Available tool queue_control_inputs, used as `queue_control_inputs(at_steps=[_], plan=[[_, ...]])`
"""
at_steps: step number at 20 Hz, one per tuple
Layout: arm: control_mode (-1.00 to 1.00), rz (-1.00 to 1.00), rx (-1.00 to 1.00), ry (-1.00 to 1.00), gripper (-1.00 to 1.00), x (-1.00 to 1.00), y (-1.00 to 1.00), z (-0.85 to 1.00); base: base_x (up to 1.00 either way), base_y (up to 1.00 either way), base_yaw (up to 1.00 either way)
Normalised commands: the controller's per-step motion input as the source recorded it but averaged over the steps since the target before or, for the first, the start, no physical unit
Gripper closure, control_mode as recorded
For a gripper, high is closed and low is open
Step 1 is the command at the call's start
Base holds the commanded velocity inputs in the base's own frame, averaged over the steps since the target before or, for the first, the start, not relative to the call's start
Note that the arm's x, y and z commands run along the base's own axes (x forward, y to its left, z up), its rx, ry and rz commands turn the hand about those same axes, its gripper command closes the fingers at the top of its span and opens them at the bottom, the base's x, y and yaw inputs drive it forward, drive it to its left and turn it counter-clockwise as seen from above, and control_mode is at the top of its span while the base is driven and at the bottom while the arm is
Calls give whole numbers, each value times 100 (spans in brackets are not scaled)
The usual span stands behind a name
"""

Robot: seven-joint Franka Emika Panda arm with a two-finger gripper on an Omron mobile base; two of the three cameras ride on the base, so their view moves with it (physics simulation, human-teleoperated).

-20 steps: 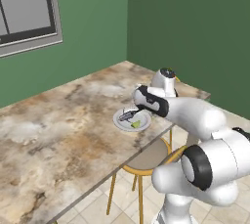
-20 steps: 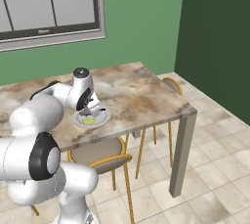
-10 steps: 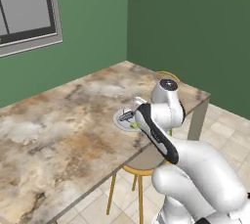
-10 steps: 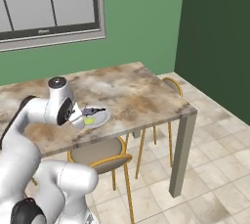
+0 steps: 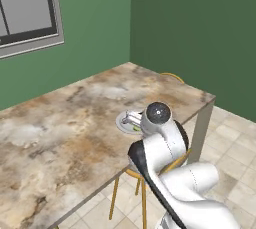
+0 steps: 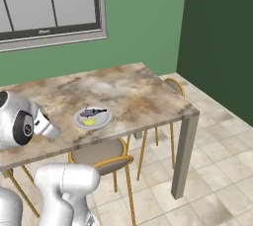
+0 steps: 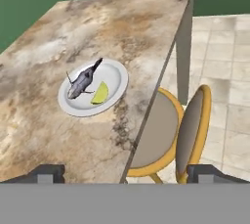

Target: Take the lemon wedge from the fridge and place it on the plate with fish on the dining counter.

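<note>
Plate with fish [image 5: 125, 122]: in the left base view, near half hidden behind the white arm; the fish there is too small to make out.
Lemon wedge [image 5: 136, 128]: in the same view, a small yellow-green fleck at the arm's edge, probably partly covered.
Gripper [image 7: 125, 174]: in the hand view, finger tips cut off by the lower band, wide apart.
Dining counter [image 6: 138, 92]: left end cut by the right base view's edge; near part behind the arm.
Stools: in the right base view, one shows seat, back and legs at the counter's near side, the far one its backrest and legs.
</note>
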Motion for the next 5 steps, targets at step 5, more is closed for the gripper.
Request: queue_control_inputs(at_steps=[5], plan=[[-100,-5,1,-8,-100,-5,-9,5,0,0,0]])
